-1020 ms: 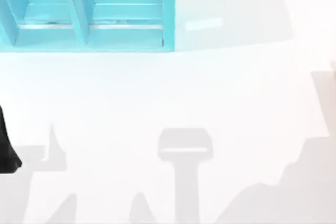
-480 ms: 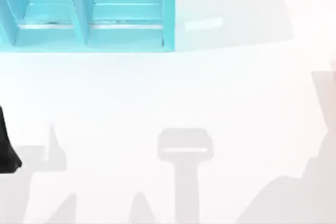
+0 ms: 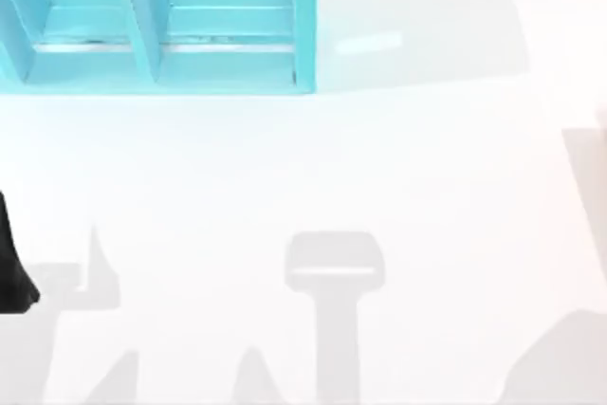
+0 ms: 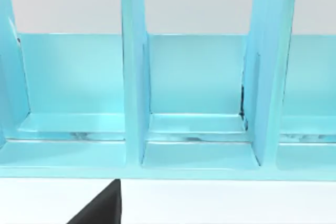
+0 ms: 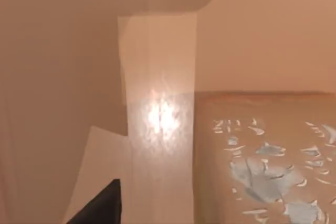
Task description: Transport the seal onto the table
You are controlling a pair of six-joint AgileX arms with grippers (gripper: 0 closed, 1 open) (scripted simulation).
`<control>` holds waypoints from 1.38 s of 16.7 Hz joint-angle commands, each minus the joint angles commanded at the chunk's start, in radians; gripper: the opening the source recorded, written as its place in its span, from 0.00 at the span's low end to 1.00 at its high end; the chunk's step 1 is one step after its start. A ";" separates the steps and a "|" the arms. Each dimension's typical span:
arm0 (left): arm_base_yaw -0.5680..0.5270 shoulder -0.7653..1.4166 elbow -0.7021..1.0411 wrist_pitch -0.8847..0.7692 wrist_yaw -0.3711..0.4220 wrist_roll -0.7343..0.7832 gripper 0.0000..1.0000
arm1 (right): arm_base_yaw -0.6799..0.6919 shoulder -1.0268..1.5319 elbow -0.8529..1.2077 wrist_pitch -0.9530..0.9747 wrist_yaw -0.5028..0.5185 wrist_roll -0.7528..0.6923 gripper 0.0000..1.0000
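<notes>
A cardboard box shows very close in the right wrist view as tan-brown surfaces with torn pale patches. A black part of my right gripper point(image 5: 100, 205) lies at that view's edge, in front of the box. The white table point(image 3: 303, 168) spreads across the top view. My left arm point(image 3: 11, 263) rests as a black shape at the table's left edge. In the left wrist view, a black part of my left gripper point(image 4: 100, 211) hangs over the table in front of the shelf.
A turquoise-blue shelf unit point(image 3: 152, 64) with upright dividers stands at the table's back left. Its open compartments point(image 4: 197, 103) face the left wrist camera. Grey shadows lie across the front of the table.
The grey shadow at the table's front right has shrunk toward the right corner. The left arm has not moved.
</notes>
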 joint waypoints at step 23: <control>0.000 0.000 0.000 0.000 0.000 0.000 1.00 | 0.000 0.000 0.000 0.000 0.000 0.000 0.00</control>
